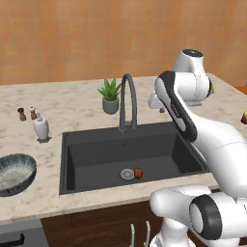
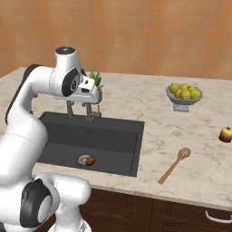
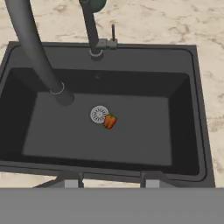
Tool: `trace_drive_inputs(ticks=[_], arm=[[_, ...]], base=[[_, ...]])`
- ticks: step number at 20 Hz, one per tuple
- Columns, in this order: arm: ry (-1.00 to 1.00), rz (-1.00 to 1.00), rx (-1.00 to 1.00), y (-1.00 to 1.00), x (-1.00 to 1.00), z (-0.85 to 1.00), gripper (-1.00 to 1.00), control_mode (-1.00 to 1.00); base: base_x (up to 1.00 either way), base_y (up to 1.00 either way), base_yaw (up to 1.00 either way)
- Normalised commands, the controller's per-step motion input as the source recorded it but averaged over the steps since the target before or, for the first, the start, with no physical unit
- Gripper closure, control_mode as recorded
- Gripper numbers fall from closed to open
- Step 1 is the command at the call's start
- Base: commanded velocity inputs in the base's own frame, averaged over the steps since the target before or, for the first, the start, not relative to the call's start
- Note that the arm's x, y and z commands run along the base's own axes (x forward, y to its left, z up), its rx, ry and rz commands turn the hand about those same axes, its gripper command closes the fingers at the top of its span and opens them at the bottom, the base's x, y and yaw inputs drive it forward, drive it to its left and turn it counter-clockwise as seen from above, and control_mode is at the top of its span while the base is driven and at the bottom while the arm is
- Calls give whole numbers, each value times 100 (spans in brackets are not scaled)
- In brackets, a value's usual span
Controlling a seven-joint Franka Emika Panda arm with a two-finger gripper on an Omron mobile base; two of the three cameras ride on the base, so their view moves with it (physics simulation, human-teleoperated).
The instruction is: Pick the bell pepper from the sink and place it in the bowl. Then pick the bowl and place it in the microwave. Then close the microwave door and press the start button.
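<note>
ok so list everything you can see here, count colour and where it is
bell pepper: one, orange-red, on the sink floor right beside the drain
drain: one, round silver, middle of the sink floor
sink: one, dark grey, set in the counter
faucet: one, dark arched, behind the sink
bowl: one, dark blue-grey outside, pale inside, on the counter left of the sink
potted plant: one, green in a grey pot, behind the sink
soap dispenser: one, white, back left of the sink
shakers: two, small brown, behind the dispenser
fruit bowl: one, grey with yellow fruits, counter right of the sink
wooden spoon: one, light brown, right of the sink
apple: one, red-yellow, far right
gripper: one, dark fingers apart, above the sink, holding nothing
</note>
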Motion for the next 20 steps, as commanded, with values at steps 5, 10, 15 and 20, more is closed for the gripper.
trace_drive_inputs(ticks=[5,10,15,20], arm=[[-1,3,0,7,-51,0,-100,-100],[-8,24,0,-17,-44,-3,-100,-100],[-12,73,0,-28,-6,-22,-100,-100],[0,80,1,-18,35,-41,-100,-100]], base=[[0,0,0],[0,0,0],[0,0,0],[0,0,0]])
